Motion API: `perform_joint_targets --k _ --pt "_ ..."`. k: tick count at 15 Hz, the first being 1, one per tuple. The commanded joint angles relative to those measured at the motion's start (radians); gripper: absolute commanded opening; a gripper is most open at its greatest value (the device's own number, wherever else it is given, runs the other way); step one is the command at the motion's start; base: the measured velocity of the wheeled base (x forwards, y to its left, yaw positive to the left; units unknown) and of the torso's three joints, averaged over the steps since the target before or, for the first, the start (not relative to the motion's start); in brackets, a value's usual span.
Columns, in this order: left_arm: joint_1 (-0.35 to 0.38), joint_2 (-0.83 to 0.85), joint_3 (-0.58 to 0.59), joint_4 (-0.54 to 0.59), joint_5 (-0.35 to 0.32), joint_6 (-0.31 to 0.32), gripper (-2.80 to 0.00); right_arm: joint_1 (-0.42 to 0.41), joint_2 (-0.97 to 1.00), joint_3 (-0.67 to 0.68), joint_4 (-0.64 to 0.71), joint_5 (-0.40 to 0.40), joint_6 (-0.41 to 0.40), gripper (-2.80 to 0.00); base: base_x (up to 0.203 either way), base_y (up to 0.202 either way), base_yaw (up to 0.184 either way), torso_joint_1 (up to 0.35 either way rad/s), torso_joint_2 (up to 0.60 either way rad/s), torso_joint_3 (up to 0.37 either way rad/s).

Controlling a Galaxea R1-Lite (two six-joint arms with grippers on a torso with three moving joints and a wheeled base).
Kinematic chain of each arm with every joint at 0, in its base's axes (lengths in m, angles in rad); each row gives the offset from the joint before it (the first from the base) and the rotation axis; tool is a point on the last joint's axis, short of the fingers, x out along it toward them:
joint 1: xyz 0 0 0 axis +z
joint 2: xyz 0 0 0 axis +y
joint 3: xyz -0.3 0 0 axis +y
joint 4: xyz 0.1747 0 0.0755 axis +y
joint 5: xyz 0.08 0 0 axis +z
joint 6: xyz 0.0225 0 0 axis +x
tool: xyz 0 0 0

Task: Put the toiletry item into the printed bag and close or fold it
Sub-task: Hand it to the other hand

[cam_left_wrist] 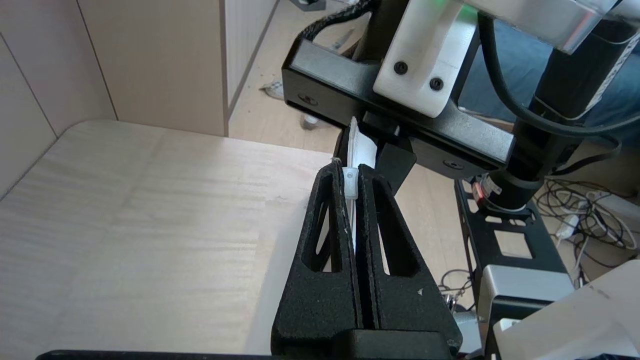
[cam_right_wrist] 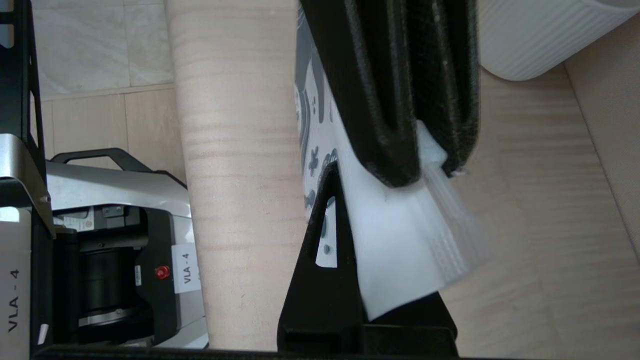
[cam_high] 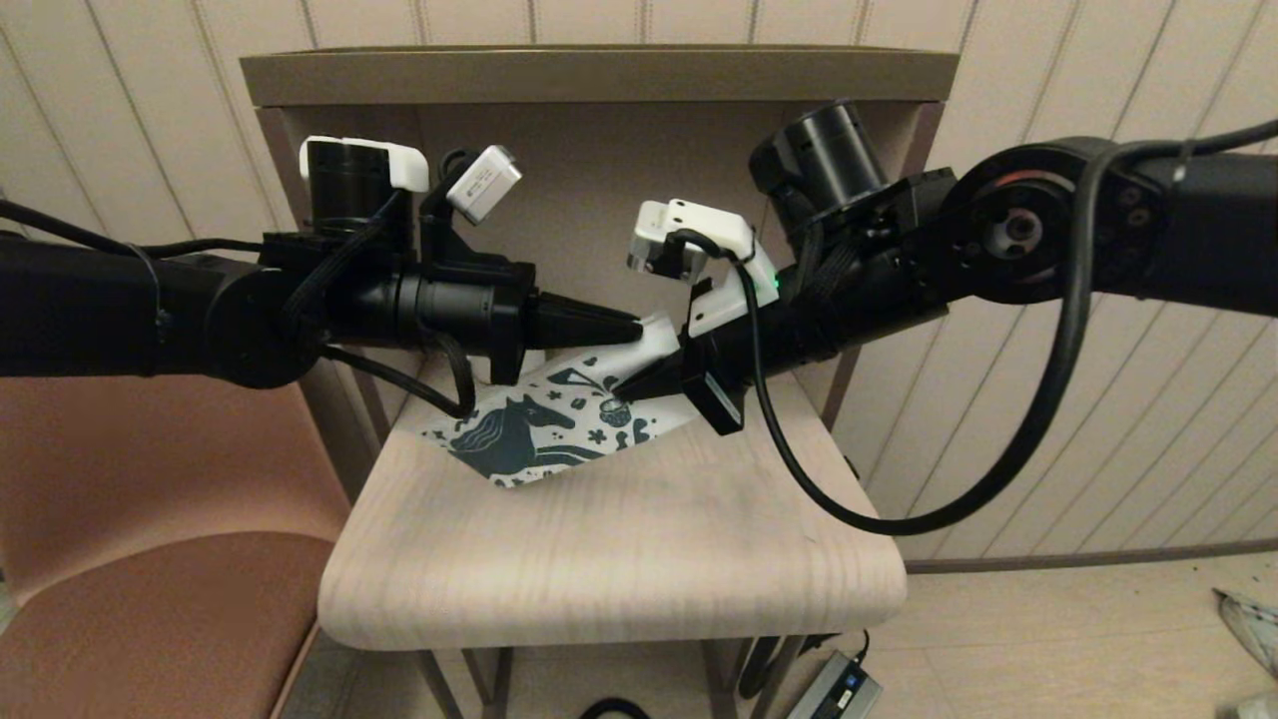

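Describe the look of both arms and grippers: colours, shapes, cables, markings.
Both arms are matte black tubes with round joints. The left gripper and the right gripper end in tapered black fingers with a rough texture and triangular cut-outs. Each wrist carries a white camera bracket. Black cables run along both arms; one hangs in a long loop under the right arm, whose bracket shows a small green light.

Both grippers meet at the bag's rear edge over the table

The printed bag lies on the table, its rear edge between the left gripper's jaws; the right gripper seems clamped just beside, and a ribbed mug stands behind them.
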Motion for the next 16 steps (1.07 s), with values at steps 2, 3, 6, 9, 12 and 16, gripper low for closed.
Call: perform_joint_targets --k 2,3,6,9,12,16 --pt "0.000 0.000 0.013 -0.024 -0.008 0.001 -2.80 -0.018 -0.006 0.001 -0.013 -0.005 -0.003 -2.80 0.000 0.000 0.000 0.000 0.00 0.000" --pt "0.000 0.000 0.014 -0.028 -0.008 0.001 -2.80 -0.024 -0.011 0.001 -0.014 -0.005 -0.003 -2.80 0.000 0.000 0.000 0.000 0.00 0.000" --pt "0.002 0.000 0.014 -0.028 -0.008 0.001 -2.80 -0.047 -0.041 0.000 -0.014 -0.005 -0.003 -2.80 0.000 0.000 0.000 0.000 0.00 0.000" --pt "0.002 0.000 0.018 -0.028 -0.008 0.001 -2.80 -0.048 -0.046 0.007 -0.013 -0.005 -0.003 -2.80 0.000 0.000 0.000 0.000 0.00 0.000" --pt "0.000 0.000 0.019 -0.031 -0.007 0.003 -2.80 -0.048 -0.048 0.010 -0.012 -0.005 -0.003 -2.80 0.000 0.000 0.000 0.000 0.00 0.000" --pt "0.000 0.002 0.024 -0.030 -0.007 0.025 -2.80 -0.053 -0.050 0.010 -0.010 -0.005 -0.003 -2.80 0.000 0.000 0.000 0.000 0.00 0.000"
